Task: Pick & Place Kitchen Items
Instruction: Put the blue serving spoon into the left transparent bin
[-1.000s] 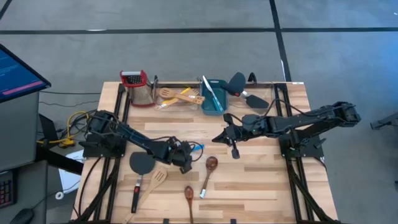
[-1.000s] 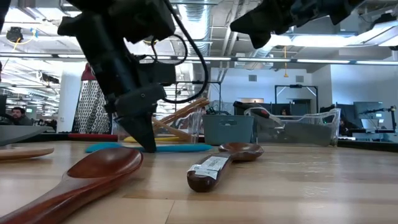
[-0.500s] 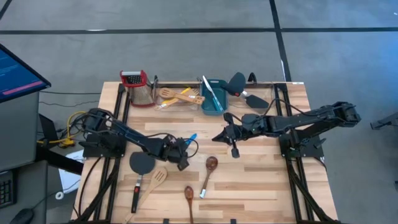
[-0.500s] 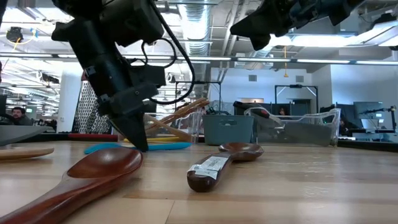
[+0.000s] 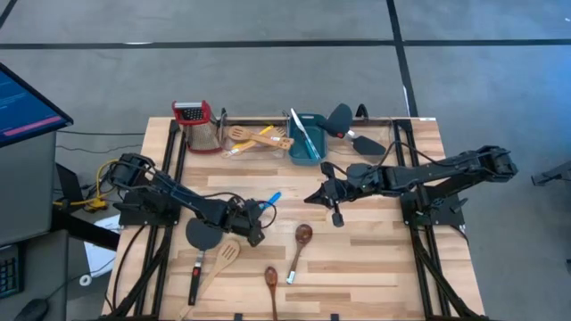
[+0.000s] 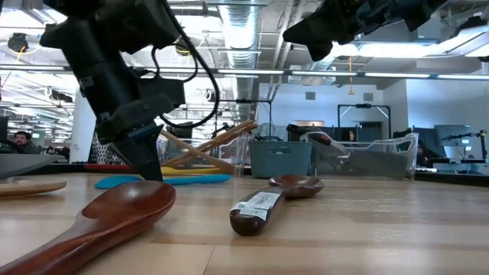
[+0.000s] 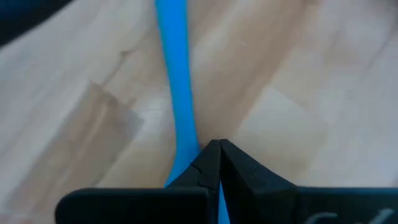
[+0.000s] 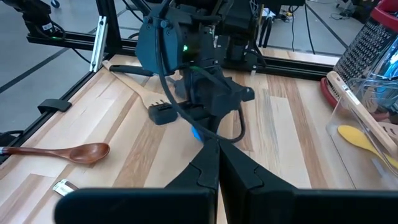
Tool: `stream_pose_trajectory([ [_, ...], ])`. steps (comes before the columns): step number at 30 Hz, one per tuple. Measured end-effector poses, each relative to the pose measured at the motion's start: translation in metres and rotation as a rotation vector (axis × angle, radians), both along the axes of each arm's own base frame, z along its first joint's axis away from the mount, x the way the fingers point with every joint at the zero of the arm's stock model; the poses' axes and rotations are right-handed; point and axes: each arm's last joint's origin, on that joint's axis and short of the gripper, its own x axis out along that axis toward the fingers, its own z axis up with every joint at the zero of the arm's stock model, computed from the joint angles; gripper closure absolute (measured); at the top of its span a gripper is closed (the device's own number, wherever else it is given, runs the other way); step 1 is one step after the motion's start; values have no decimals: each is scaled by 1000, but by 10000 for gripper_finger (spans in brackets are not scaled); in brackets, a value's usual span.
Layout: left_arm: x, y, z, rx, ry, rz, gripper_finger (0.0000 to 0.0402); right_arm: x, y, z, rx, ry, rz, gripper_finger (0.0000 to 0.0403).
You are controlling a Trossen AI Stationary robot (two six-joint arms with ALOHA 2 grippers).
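The blue spoon (image 5: pixel 270 199) lay flat on the table (image 5: pixel 375 259) under your left gripper (image 5: pixel 252 220), whose fingers were pressed together upon its handle, not lifting it. Your right gripper (image 5: pixel 312 197) hung beside, pressed together and empty. Several utensils stood already in the clear bin (image 5: pixel 254 140) beyond; the black spatula (image 5: pixel 201 245), slotted spatula (image 5: pixel 217 265) and two brown spoons (image 5: pixel 299 248) near the left gripper were left.

Flat on the wooden table: blue spoon (image 5: pixel 272 197) near the centre, handle slanting toward the far right; black spatula (image 5: pixel 202 241) at near left, red-ended handle pointing to the near edge; pale slotted wooden spatula (image 5: pixel 220 260) just right of it, lying diagonally. Two dark-brown wooden spoons at the near middle: one (image 5: pixel 299 247) labelled on its handle, the other (image 5: pixel 270 283) at the near edge. Far side: yellow spoon and pale wooden utensils (image 5: pixel 256 138) piled together; black spatulas (image 5: pixel 346 127) to their right.
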Motion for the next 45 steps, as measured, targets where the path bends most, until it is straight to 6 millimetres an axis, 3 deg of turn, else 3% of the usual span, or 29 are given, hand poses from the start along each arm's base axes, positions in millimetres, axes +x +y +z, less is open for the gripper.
stream_pose_trajectory([
  [8,-5,5,-2,115,5,30,401,0,0,0,0,0,0,403],
  [15,-7,14,10,173,-25,50,401,-1,0,-3,-1,28,-1,403],
  [21,-9,6,42,156,-156,-24,401,10,1,-10,3,-6,-1,403],
  [27,-24,-1,89,283,-304,-134,401,40,3,-36,-52,-77,18,403],
  [34,-48,2,130,411,-421,-193,401,76,-5,-60,-84,41,-1,403],
  [37,-59,6,121,338,-425,-197,401,88,-13,-63,-61,94,-31,403],
  [45,-88,20,54,183,-332,5,401,98,-27,-60,-59,146,-68,403],
])
